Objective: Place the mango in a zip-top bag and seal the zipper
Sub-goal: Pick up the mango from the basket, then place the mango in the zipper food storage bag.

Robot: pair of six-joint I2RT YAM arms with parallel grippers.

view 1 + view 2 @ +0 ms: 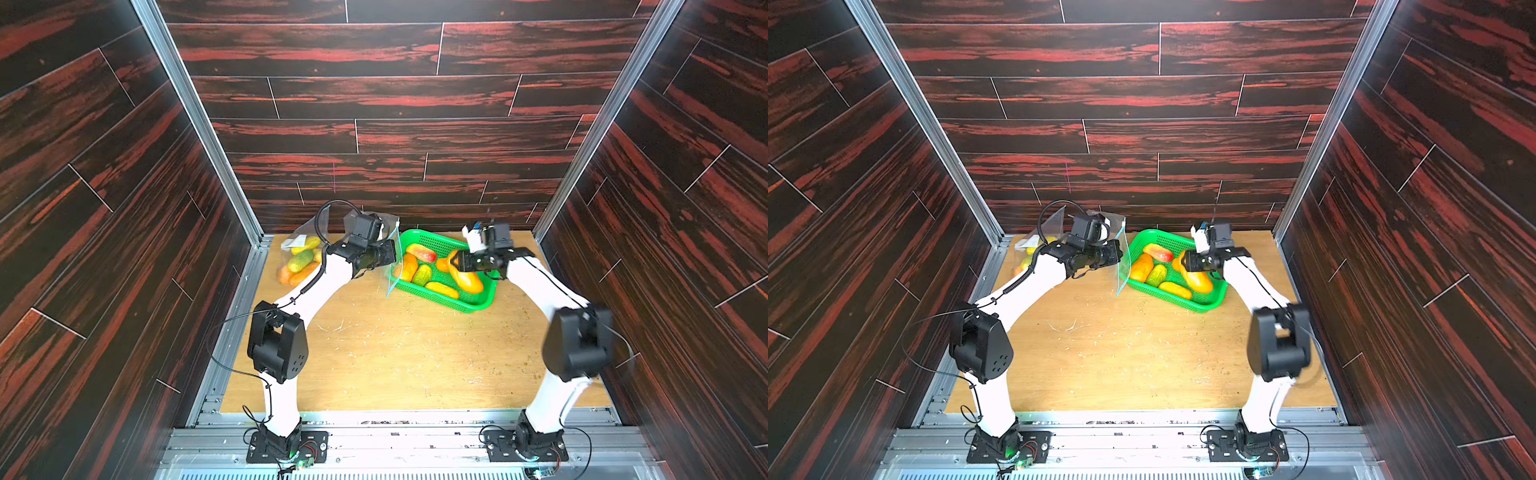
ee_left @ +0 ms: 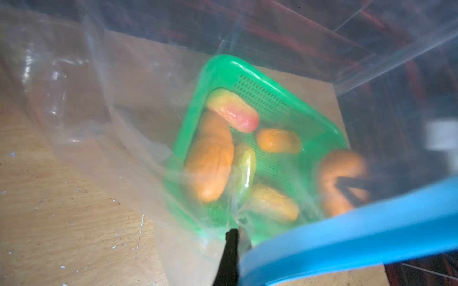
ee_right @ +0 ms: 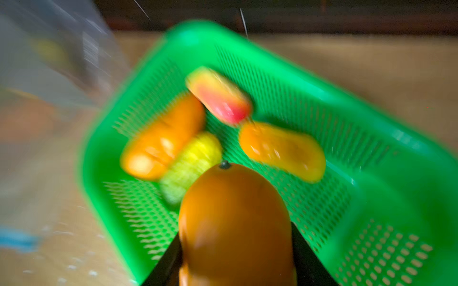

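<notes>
An orange mango (image 3: 235,218) is clamped between the black fingers of my right gripper (image 3: 235,247), stem end pointing away. In both top views this mango (image 1: 468,281) (image 1: 1201,281) hangs over the near right part of the green basket (image 1: 440,300). My right gripper (image 1: 460,264) is shut on it. The clear zip-top bag (image 1: 393,266) with its blue zipper strip (image 2: 347,235) hangs upright just left of the basket. My left gripper (image 2: 234,231) is shut on the bag's film near the zipper. My left gripper (image 1: 388,254) stands at the basket's left rim.
Several more mangoes, orange, yellow-green and red-yellow (image 1: 421,252), lie in the green basket (image 1: 1183,303) at the back right of the wooden table (image 1: 395,353). A second clear bag holding fruit (image 1: 300,259) lies at the back left corner. Dark panelled walls close in three sides.
</notes>
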